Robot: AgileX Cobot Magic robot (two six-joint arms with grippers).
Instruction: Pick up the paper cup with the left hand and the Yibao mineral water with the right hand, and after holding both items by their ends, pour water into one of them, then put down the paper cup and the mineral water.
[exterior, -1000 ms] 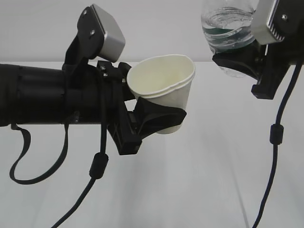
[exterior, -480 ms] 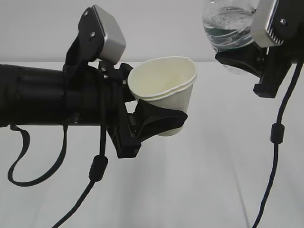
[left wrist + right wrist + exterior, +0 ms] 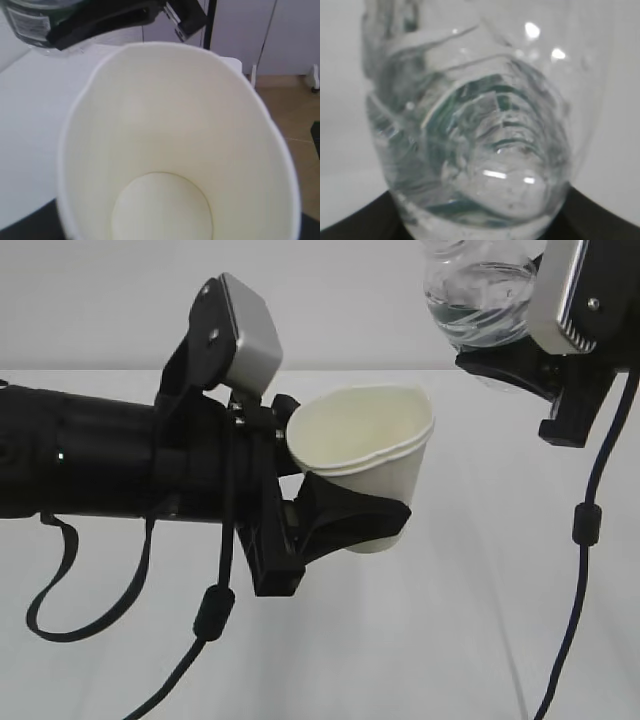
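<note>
The paper cup (image 3: 370,465) is white with a cream inside, held in the air at centre and tilted toward the camera. My left gripper (image 3: 352,520) is shut on the cup's lower part. In the left wrist view the cup (image 3: 175,145) fills the frame and its inside looks dry. The Yibao mineral water (image 3: 478,302) is a clear bottle with water and a green tint, held high at the upper right, above and right of the cup. My right gripper (image 3: 520,365) is shut on it. In the right wrist view the bottle's base (image 3: 475,150) fills the frame.
A white table (image 3: 460,640) lies below both arms. Black cables hang from the left arm (image 3: 215,610) and the right arm (image 3: 585,525). In the left wrist view a tan floor (image 3: 295,115) and white cabinet doors show beyond the table.
My left arm has moved to the right and slightly down with the cup, bringing it nearer under the bottle. The bottle and right gripper have barely moved.
</note>
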